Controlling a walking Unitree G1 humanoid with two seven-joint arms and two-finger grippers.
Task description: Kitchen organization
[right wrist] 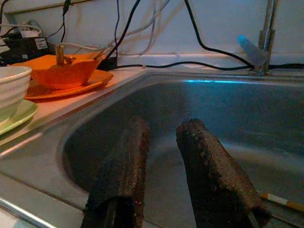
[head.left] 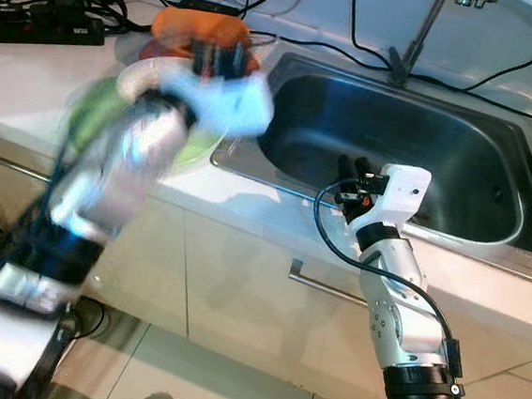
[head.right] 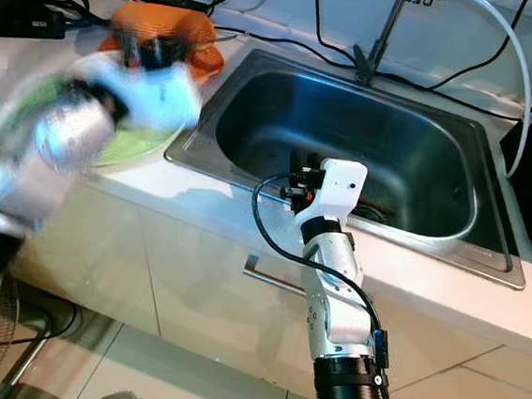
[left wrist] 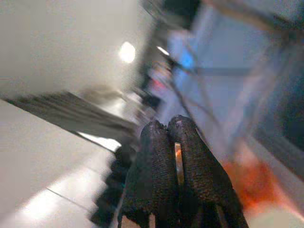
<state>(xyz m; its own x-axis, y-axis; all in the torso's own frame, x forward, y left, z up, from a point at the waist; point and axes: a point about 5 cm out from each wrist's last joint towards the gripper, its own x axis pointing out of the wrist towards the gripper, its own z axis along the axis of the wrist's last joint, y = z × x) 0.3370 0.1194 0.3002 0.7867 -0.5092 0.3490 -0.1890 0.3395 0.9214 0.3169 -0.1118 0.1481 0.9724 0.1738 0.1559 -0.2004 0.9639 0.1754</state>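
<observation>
A sink (head.left: 492,198) sits in the counter (head.left: 31,92), dishes (right wrist: 57,76) stacked to its left, faucet (head.right: 388,27) and cables (head.left: 357,39) behind.

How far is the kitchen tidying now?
Nothing looks done yet: the orange dishes, white bowl and green plate sit on the counter. The left end effector, shut, is blurred above them; the right end effector, open and empty, hangs over the sink.

no readable text, labels or numbers
</observation>
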